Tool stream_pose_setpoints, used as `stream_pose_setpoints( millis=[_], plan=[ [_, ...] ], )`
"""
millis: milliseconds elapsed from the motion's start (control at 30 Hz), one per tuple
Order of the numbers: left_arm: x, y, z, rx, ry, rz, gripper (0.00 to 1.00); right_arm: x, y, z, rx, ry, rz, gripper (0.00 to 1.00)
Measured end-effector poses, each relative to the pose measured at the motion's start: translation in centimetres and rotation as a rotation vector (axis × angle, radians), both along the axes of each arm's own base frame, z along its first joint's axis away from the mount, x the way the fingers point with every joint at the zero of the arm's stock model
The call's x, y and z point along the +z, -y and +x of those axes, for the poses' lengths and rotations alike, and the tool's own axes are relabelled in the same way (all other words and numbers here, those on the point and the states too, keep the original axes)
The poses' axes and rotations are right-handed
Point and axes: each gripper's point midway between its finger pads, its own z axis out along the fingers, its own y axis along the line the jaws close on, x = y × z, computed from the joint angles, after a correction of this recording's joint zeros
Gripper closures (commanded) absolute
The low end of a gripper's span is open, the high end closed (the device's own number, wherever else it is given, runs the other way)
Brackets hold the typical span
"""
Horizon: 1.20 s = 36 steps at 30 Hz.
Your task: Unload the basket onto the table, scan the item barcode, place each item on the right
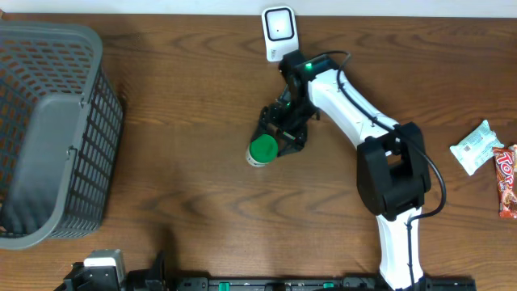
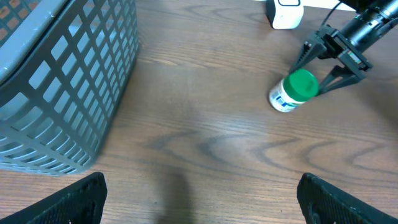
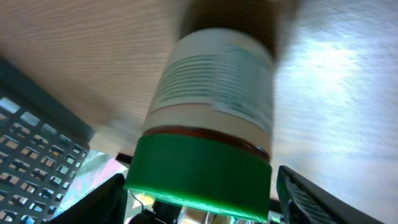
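Note:
A white bottle with a green cap (image 1: 260,151) stands on the wooden table, below the white barcode scanner (image 1: 278,32) at the far edge. My right gripper (image 1: 273,141) reaches down from the scanner side. It is open, its fingers straddling the green cap (image 3: 199,180), with a thin gap showing on one side. The bottle's printed label (image 3: 214,93) faces the right wrist camera. In the left wrist view the bottle (image 2: 292,92) and scanner (image 2: 285,12) sit far ahead to the right. My left gripper (image 2: 202,199) is wide open over bare wood, holding nothing.
A large grey mesh basket (image 1: 48,129) fills the table's left side and also stands close by in the left wrist view (image 2: 62,81). Two wrapped snacks, one pale green (image 1: 477,145) and one red (image 1: 506,179), lie at the right edge.

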Motion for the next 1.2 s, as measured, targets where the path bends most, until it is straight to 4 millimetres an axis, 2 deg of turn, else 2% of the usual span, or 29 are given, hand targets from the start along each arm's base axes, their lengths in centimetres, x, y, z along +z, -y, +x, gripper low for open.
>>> stream_pose_setpoints(
  millis=[100, 533, 567, 800, 967, 1033, 1200],
  plan=[
    [0.0, 0.0, 0.0, 0.000, -0.001, 0.000, 0.02, -0.2, 0.4, -0.3, 0.006, -0.007, -0.035, 0.25],
    [0.0, 0.0, 0.0, 0.000, 0.000, 0.000, 0.02, -1.6, -1.0, -1.9, 0.026, 0.030, -0.193, 0.31],
    [0.0, 0.0, 0.0, 0.000, -0.001, 0.000, 0.02, -1.7, -1.0, -2.0, 0.028, 0.035, -0.205, 0.41],
    [0.0, 0.0, 0.0, 0.000, -0.001, 0.000, 0.02, -1.9, -0.5, -1.9, 0.058, 0.087, -0.283, 0.52],
    [0.0, 0.0, 0.0, 0.000, 0.000, 0.000, 0.02, -2.0, 0.4, -1.3, 0.191, 0.186, -0.302, 0.50],
    [0.0, 0.0, 0.0, 0.000, 0.000, 0.000, 0.02, -2.1, 0.9, -1.2, 0.295, 0.238, -0.297, 0.45],
    [0.0, 0.0, 0.0, 0.000, 0.000, 0.000, 0.02, -2.0, 3.3, -1.8, 0.647, 0.317, -0.295, 0.44]
  ],
)
